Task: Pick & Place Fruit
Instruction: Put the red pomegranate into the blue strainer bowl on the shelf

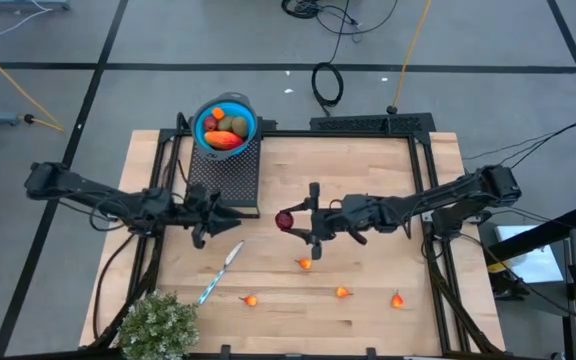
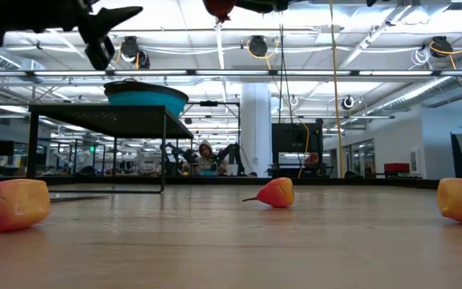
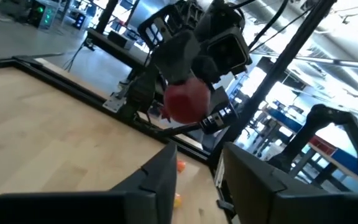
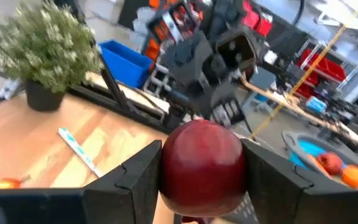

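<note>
My right gripper (image 1: 288, 220) hangs above the table's middle, shut on a dark red ball (image 4: 201, 165), which also shows in the left wrist view (image 3: 187, 101). My left gripper (image 1: 248, 217) stands open just left of the ball, level with it, with nothing between its fingers (image 3: 160, 177). A blue bowl (image 1: 204, 118) holding several fruits (image 1: 226, 132) sits on a black mesh stand (image 1: 230, 170) at the far left. Several small orange fruits (image 1: 304, 263) (image 1: 251, 299) (image 1: 341, 292) lie on the wooden table (image 1: 368, 170). My right gripper pinches the dark red ball between its two fingers, one on each opposite side (image 4: 166, 168). The fingers lie about level and come from the table's right. The ball is lifted clear, high above the table top (image 2: 219, 6).
A blue-handled knife (image 1: 220, 272) lies on the table near my left gripper. A bushy green plant (image 1: 158, 325) stands at the near left corner. A black frame (image 1: 368, 125) runs along the far and side edges.
</note>
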